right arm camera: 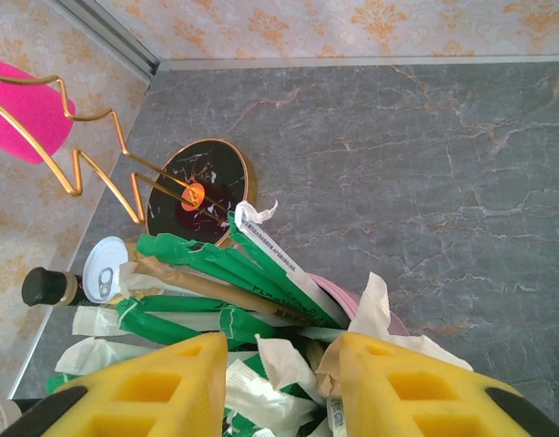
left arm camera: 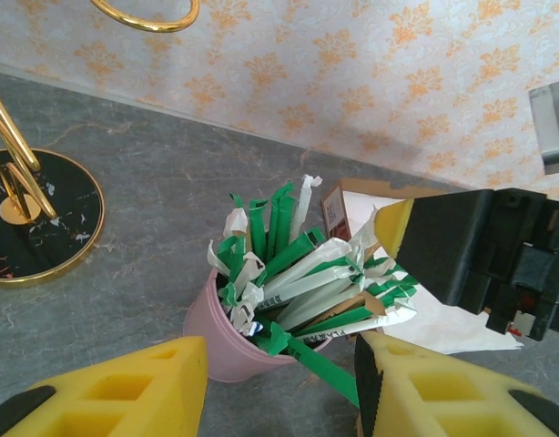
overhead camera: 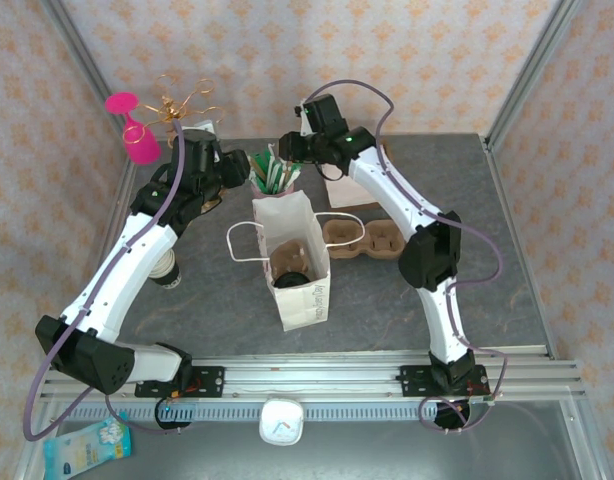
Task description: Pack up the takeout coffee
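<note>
Top view: the takeout coffee point(overhead camera: 290, 272) sits inside the white paper bag point(overhead camera: 307, 300), black lid showing, so the main packing looks done; perhaps a straw is left. Left wrist: left gripper point(left arm camera: 281, 357) half open over the pink cup point(left arm camera: 220, 350) stuffed with wrapped straws point(left arm camera: 302, 273). Right wrist: right gripper point(right arm camera: 281, 350) partly open above those straws, gripping nothing

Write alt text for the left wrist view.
A pink cup stuffed with green and white wrapped straws sits just ahead of the open left gripper. The right gripper hangs at right, a gold stand at left.
</note>
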Controlling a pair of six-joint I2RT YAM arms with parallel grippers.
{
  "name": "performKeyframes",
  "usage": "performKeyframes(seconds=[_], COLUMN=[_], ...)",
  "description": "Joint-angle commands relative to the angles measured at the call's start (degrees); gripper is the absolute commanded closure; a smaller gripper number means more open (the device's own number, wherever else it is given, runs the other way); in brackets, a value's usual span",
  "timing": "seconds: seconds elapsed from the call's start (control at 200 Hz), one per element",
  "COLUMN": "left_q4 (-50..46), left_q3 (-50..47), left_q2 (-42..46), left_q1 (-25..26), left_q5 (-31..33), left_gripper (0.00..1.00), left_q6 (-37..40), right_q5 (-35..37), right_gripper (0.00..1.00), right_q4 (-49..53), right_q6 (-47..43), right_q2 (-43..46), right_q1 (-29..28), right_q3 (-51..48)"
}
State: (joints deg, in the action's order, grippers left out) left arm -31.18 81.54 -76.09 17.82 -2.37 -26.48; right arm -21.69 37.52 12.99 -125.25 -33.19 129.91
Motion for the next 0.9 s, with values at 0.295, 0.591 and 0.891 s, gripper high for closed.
performKeyframes(seconds=[0.295, 0.591, 0.891], left_q4=[2.1, 2.0, 2.1], left_q3=[-1.5, -1.9, -2.1], left_q2=[2.4, 2.7, 2.8], left_q1=[-1.1, -1.5, -1.7], left_q5=[0.1, 0.0, -0.4], left_gripper=[0.51, 0.51, 0.51], left_q6=[0.5, 0.7, 0.7], right_q5=[-0.7, -0.8, -1.4], right_gripper=[0.72, 0.77, 0.92], right_q4=[-0.7, -0.4, -0.3], right_q6=[0.2, 0.1, 0.1], right_q2=[-2.7, -3.7, -4.1], right_q1=[0.0, 0.0, 0.0], right_q3=[4.3, 5.0, 6.5])
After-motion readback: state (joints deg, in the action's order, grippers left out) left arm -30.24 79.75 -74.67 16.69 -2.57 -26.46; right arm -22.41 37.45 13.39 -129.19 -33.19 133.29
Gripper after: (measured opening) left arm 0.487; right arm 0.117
